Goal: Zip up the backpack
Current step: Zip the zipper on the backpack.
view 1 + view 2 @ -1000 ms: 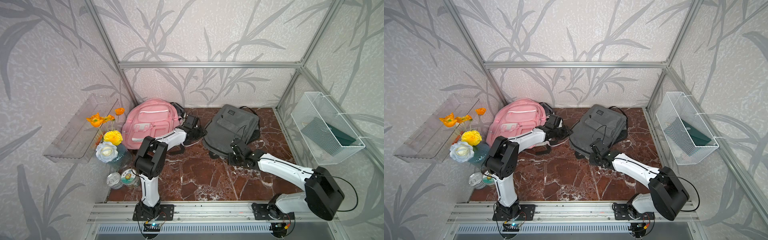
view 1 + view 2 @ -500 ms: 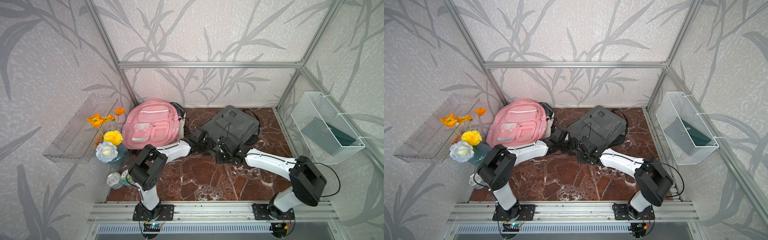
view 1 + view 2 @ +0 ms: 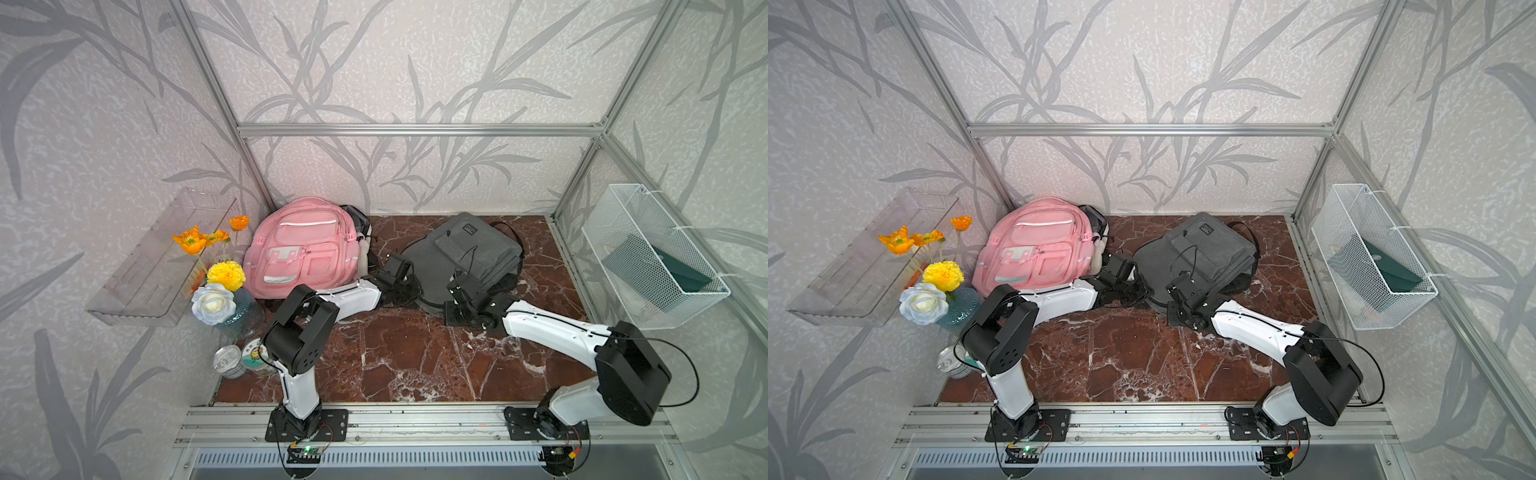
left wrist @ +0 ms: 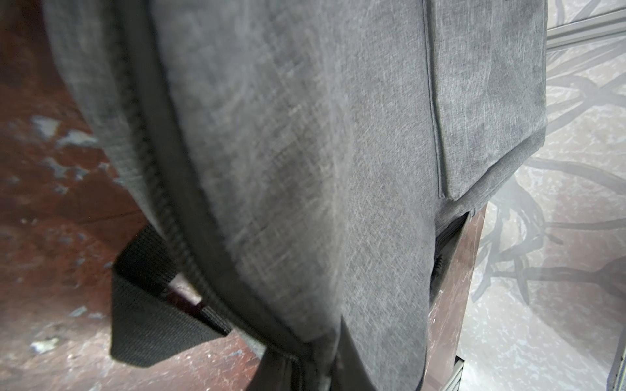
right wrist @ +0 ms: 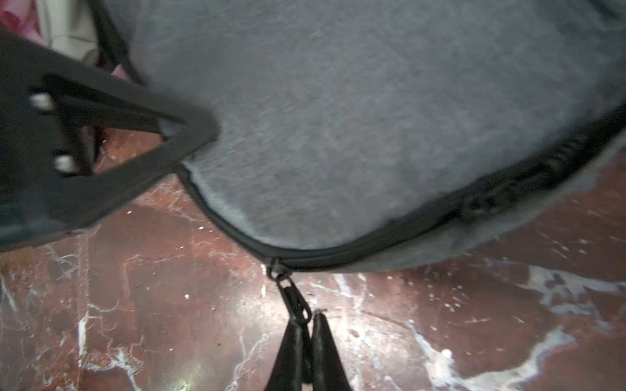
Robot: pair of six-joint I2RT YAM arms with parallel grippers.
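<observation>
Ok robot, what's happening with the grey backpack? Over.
Right hand shut on zipper pull. Left hand at grey backpack edge, grip unclear. Nothing seen in the way.

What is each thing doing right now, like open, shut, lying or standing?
Grey backpack, lying flat.
Right gripper, shut on the zipper pull.
Zipper pull, stretched out from the backpack's edge.
Left gripper, at the grey backpack's edge; open or shut unclear.
Pink backpack, lying on its back.
</observation>
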